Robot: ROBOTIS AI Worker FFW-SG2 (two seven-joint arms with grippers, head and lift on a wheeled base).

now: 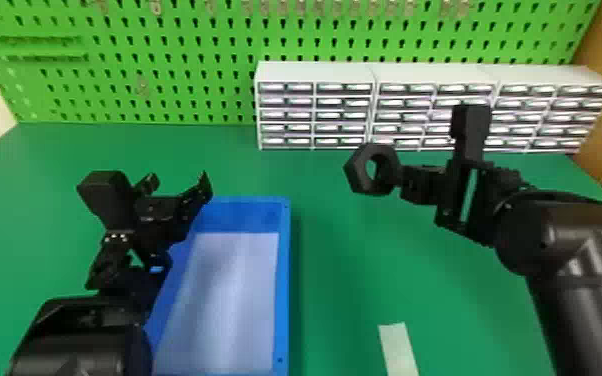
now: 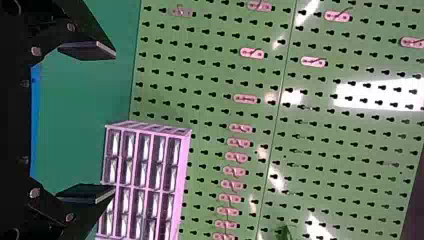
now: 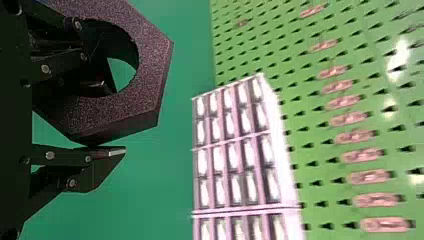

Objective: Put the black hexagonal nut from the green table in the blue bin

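Note:
My right gripper [image 1: 402,177] is shut on the black hexagonal nut [image 1: 358,170], holding it up over the table, right of the blue bin [image 1: 285,280]. In the right wrist view one finger of the right gripper [image 3: 107,122] passes into the hole of the nut [image 3: 152,75] and the other lies against its outer side. Over the bin's far left corner, my left gripper [image 1: 180,187] is open with nothing between its fingers. The left wrist view shows the left gripper [image 2: 97,122] with its two fingertips wide apart.
White drawer cabinets [image 1: 315,72] stand at the back right, before a green pegboard [image 1: 165,45]. A pale strip [image 1: 398,347] lies on the green table [image 1: 345,280] near the front, right of the bin.

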